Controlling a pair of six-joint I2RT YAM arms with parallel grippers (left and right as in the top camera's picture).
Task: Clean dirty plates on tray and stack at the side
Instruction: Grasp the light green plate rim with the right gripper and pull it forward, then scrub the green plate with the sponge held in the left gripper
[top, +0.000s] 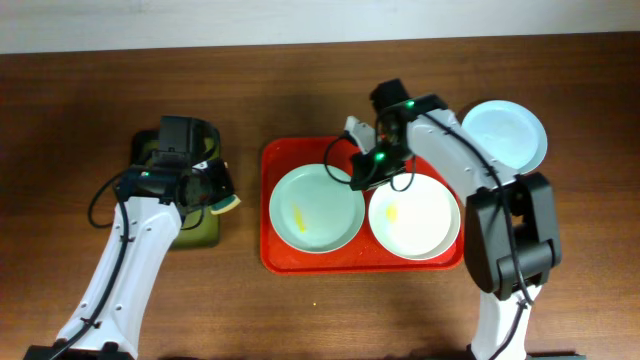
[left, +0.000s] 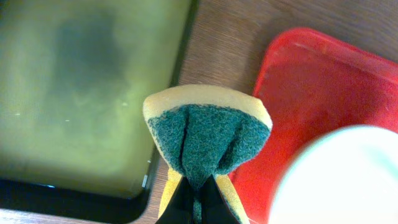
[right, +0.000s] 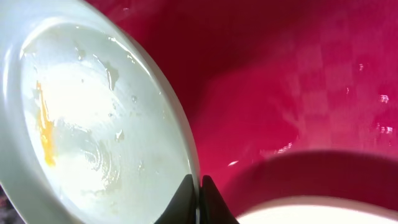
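On the red tray (top: 272, 255), right gripper (right: 198, 193) pinching pale green plate (right: 93, 124) at rim, left gripper (left: 199, 199) squeezing sponge (left: 208, 140)

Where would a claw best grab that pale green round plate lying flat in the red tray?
By its raised rim, coming from above at its upper right edge in the overhead view. The pale green round plate lies flat in the red rectangular plastic tray, so only that upturned lip gives something to pinch; the right claw grips it there.
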